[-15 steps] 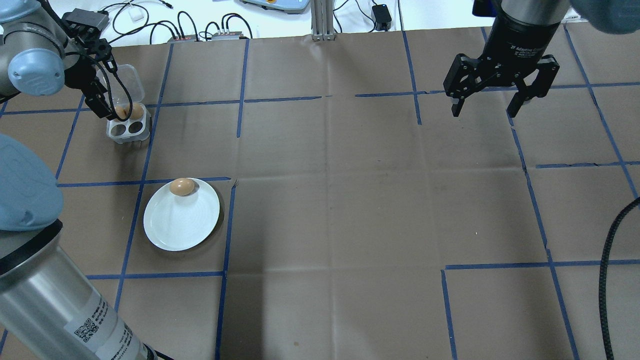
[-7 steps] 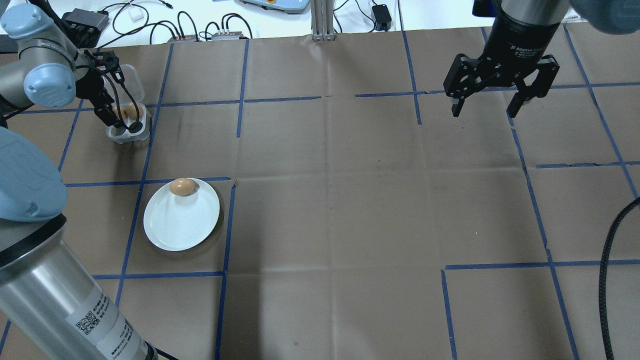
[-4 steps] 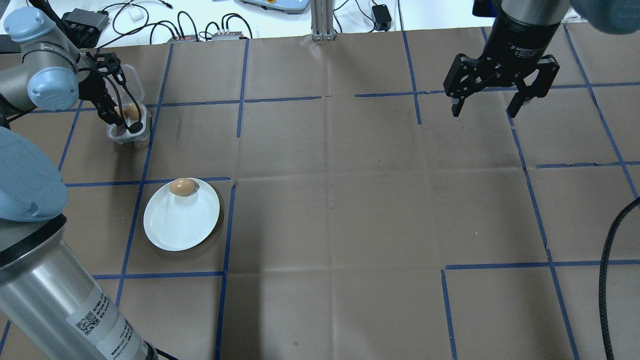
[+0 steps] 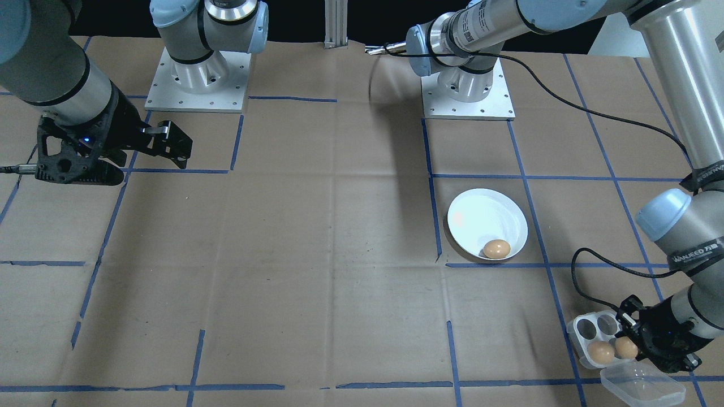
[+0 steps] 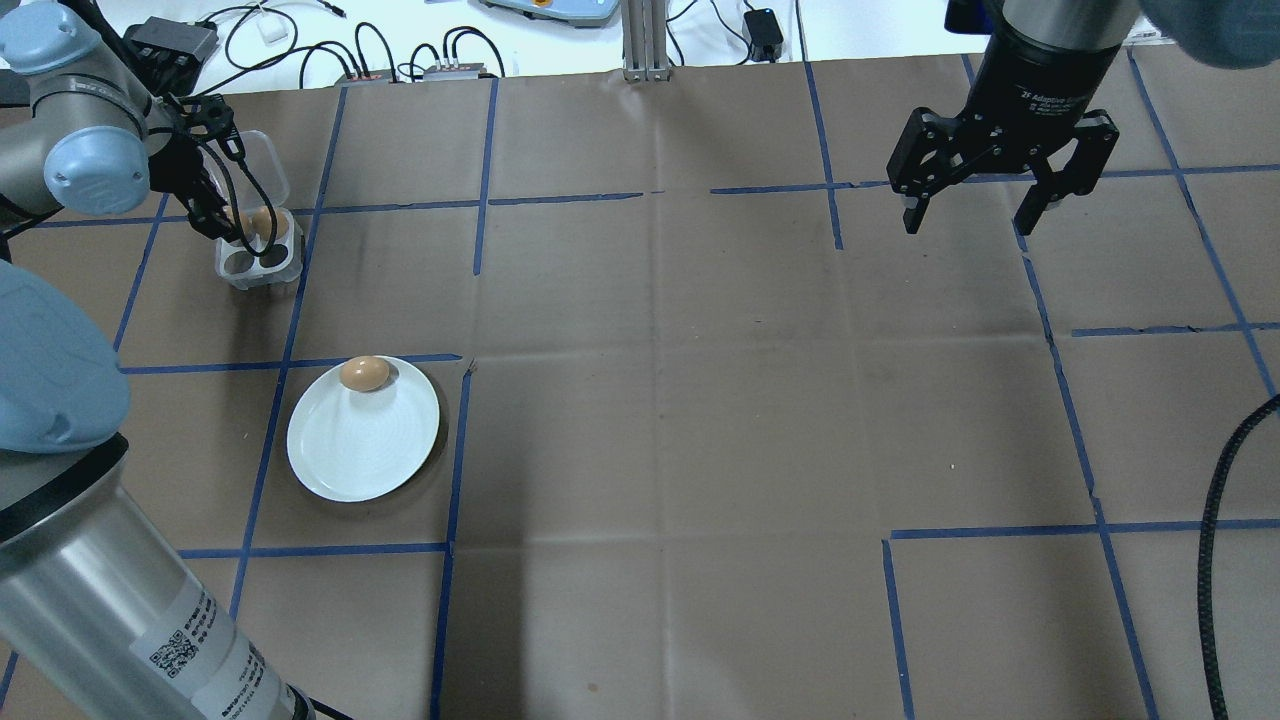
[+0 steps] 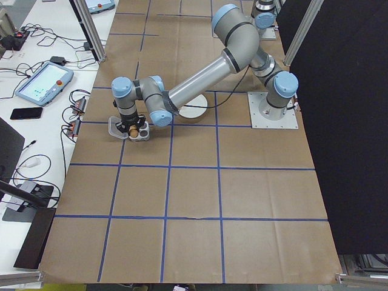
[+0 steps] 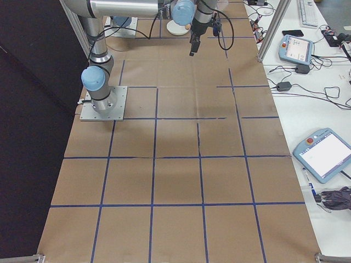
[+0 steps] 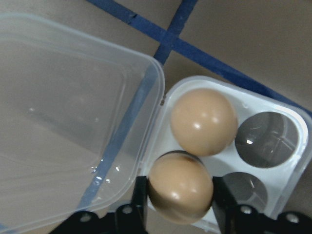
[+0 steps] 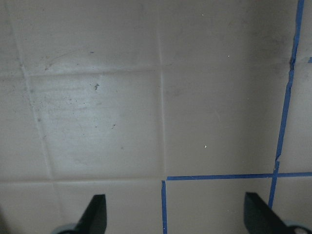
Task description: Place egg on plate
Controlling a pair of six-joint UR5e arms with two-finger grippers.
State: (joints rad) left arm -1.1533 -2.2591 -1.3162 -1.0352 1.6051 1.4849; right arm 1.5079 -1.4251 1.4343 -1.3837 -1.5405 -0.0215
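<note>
A white plate [image 5: 360, 450] [image 4: 481, 217] lies on the table's left half with one brown egg [image 5: 364, 374] [image 4: 496, 249] near its rim. Farther back, a clear four-cup tray [image 5: 262, 262] [image 4: 594, 328] [image 8: 273, 141] holds two more eggs in the cups beside its open lid. My left gripper [image 5: 240, 228] [image 8: 179, 195] is down in the tray, its fingers pressed against both sides of one egg [image 8: 180, 187] [image 4: 625, 347]. The second tray egg [image 8: 204, 122] sits untouched beside it. My right gripper [image 5: 968, 222] [image 9: 176, 217] hangs open and empty above the far right of the table.
The tray's hinged lid [image 8: 68, 122] [image 4: 642, 384] lies open flat behind the tray. Cables and small boxes [image 5: 400, 60] line the table's back edge. A black cable [image 5: 1215, 560] runs along the right side. Brown paper with blue tape lines [image 5: 480, 200] covers the table.
The left gripper came down from above the tray onto an egg in it. The right arm, the plate and its egg stayed still.
</note>
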